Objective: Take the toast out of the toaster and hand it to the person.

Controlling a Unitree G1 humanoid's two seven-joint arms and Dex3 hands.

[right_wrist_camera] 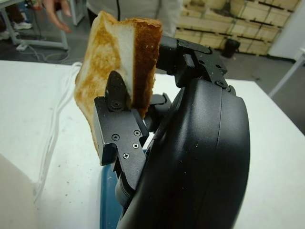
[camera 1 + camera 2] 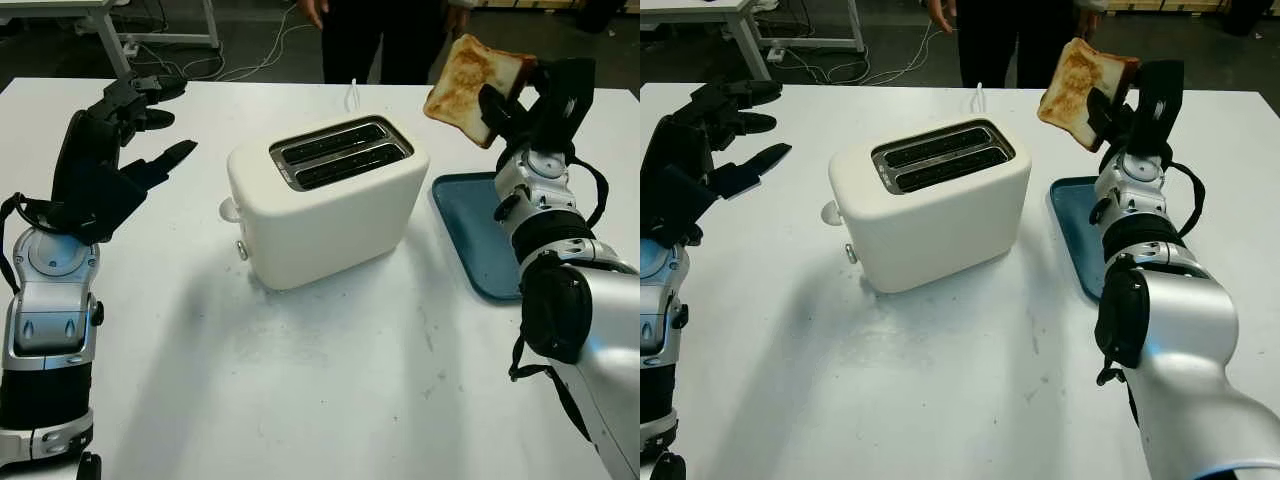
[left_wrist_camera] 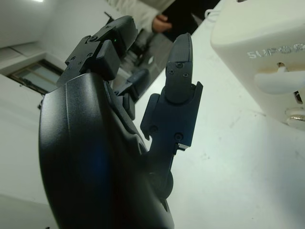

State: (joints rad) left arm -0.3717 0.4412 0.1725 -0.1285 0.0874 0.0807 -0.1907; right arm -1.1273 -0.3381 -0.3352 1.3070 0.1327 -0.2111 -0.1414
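Toast point(image 2: 470, 85): one browned slice, held in the air above the far right of the counter point(image 2: 330, 380), tilted, over the far end of the blue tray point(image 2: 475, 235).
Right hand point(image 2: 530, 100): raised, fingers point(image 1: 116, 95) clamped on the toast, one finger pressed to its browned face, the others behind it.
Toaster point(image 2: 325, 200): white, two slots, both slots showing no bread; stands at the middle of the counter, its lever end turned to the left.
Blue tray: flat on the counter just right of the toaster, partly behind the right arm.
Left hand point(image 2: 115, 150): held up over the left of the counter, well apart from the toaster, holding nothing.
Person point(image 2: 375, 35): stands at the far edge of the counter, light top, dark trousers, one hand point(image 2: 312, 10) hanging beside the body.
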